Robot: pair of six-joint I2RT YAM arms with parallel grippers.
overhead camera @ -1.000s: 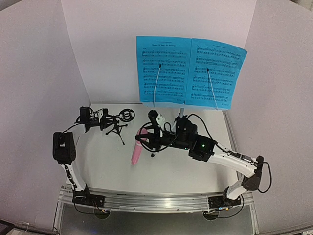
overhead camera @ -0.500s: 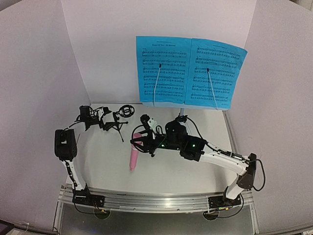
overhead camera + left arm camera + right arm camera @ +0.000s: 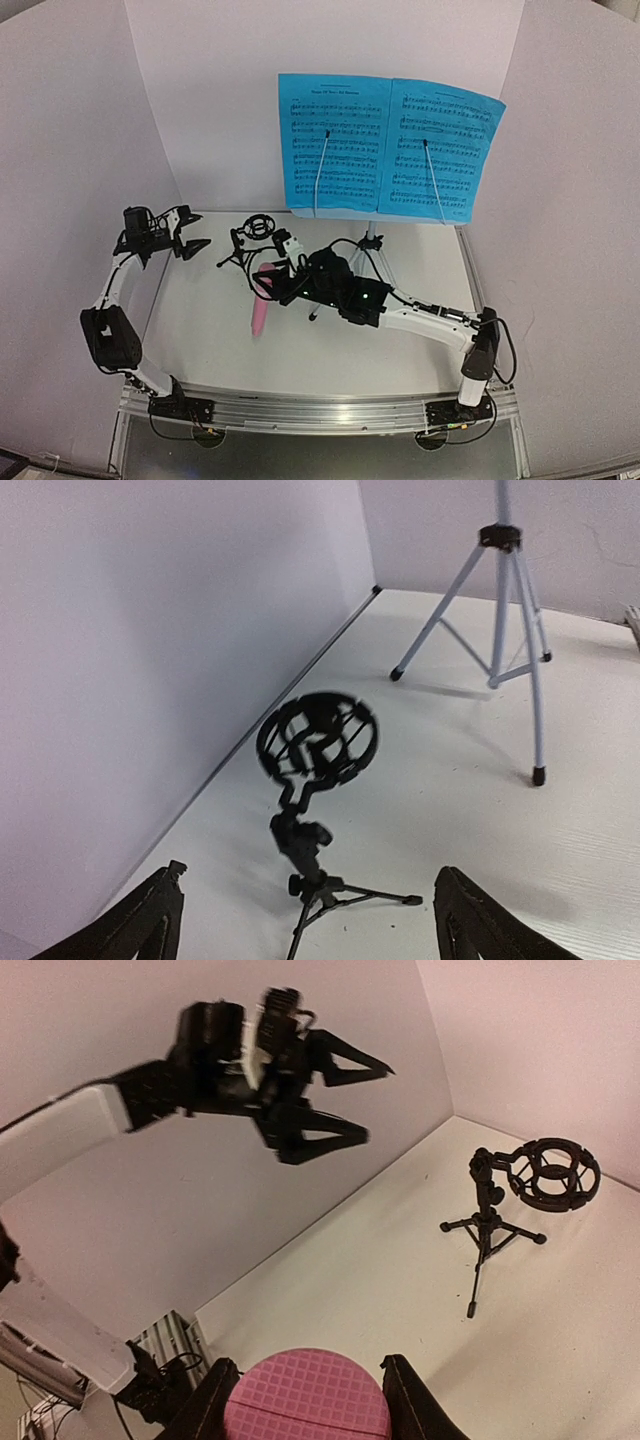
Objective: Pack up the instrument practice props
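Bare table (image 3: 200, 345) shows in the top view's lower middle. At centre the right tool (image 3: 272, 284), arm stretched low leftward, pinches the pink microphone (image 3: 259, 308) by its upper end. Upper left, the left tool (image 3: 198, 241) is spread, held high beside the wall (image 3: 90, 150) edge, apart from the black mic stand (image 3: 252, 237). Behind stand the silver tripod (image 3: 372, 256) and blue pages (image 3: 388, 146)

microphone (image 3: 308, 1395): pink, grid-textured, matt | mic stand (image 3: 302, 837): matt black plastic | sheet music (image 3: 388, 145): blue paper

The pink microphone (image 3: 260, 303) is held tilted. The black mic stand (image 3: 302, 837) stands upright nearby. Blue pages (image 3: 388, 148) cover the music stand (image 3: 499, 536).
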